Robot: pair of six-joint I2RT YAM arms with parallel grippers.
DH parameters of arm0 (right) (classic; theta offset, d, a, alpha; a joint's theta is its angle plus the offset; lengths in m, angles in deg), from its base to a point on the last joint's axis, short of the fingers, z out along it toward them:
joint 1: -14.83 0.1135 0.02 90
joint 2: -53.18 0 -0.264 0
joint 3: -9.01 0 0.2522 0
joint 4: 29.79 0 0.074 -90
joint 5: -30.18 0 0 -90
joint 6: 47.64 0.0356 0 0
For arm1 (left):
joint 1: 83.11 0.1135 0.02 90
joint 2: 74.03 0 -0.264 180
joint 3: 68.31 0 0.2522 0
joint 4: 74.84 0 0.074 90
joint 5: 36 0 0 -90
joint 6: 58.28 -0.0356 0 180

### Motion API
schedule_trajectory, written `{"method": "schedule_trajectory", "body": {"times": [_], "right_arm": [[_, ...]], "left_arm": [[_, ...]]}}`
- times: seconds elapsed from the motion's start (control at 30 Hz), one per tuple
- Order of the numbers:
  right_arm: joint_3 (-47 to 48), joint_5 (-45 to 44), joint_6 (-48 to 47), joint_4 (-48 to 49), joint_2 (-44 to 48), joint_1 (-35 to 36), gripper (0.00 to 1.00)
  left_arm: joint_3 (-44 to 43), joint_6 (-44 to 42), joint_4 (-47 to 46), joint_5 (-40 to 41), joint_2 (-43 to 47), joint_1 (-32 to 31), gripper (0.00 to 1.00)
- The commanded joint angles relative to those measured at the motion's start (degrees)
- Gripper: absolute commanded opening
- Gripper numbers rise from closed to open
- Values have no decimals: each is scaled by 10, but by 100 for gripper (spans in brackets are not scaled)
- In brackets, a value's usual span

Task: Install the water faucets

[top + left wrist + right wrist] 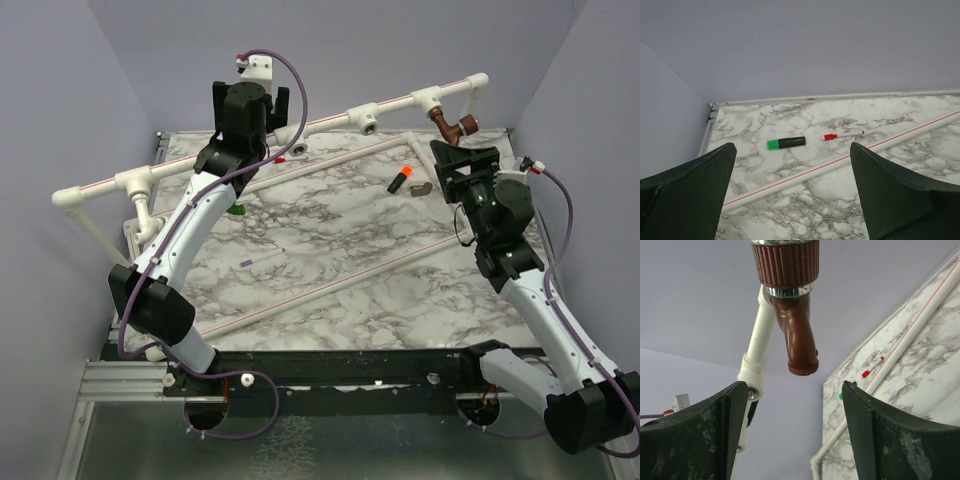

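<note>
Right pincer stands open just beside the reddish-brown faucet.

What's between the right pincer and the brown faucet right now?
Nothing but air. In the right wrist view the right pincer stands open just short of the brown faucet, its fingers touching nothing.
</note>
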Motion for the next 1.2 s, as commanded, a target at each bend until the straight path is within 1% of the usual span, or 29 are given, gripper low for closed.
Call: {"method": "schedule_trajectory", "body": {"times": [0.0,0.13,0.3,0.37,0.47,0.6,0.7,0.8,0.87,1.17], "right_arm": [[19,-33,-96,-48,29,-1,81],[25,-58,-196,-54,43,-2,81],[41,-84,-300,-38,42,-1,86],[58,-81,-323,-35,29,-2,86],[86,-77,-332,-44,-1,-3,88],[97,-64,-313,-29,-27,-10,87],[100,-54,-288,-20,-43,-16,85],[101,-44,-254,-23,-58,-27,83],[95,-22,-226,-13,-66,-41,82],[61,71,-89,55,-93,-88,60]], "left_arm": [[15,10,36,-24,-4,-19,97],[15,10,36,-24,-4,-20,97],[15,11,36,-25,-5,-21,97],[15,10,36,-24,-6,-21,97],[14,10,37,-24,-4,-22,97],[16,9,36,-22,-4,-22,97],[16,8,36,-22,-3,-22,97],[15,9,36,-23,-5,-22,97],[16,8,36,-23,-4,-22,97],[17,6,35,-19,-5,-23,97]]}}
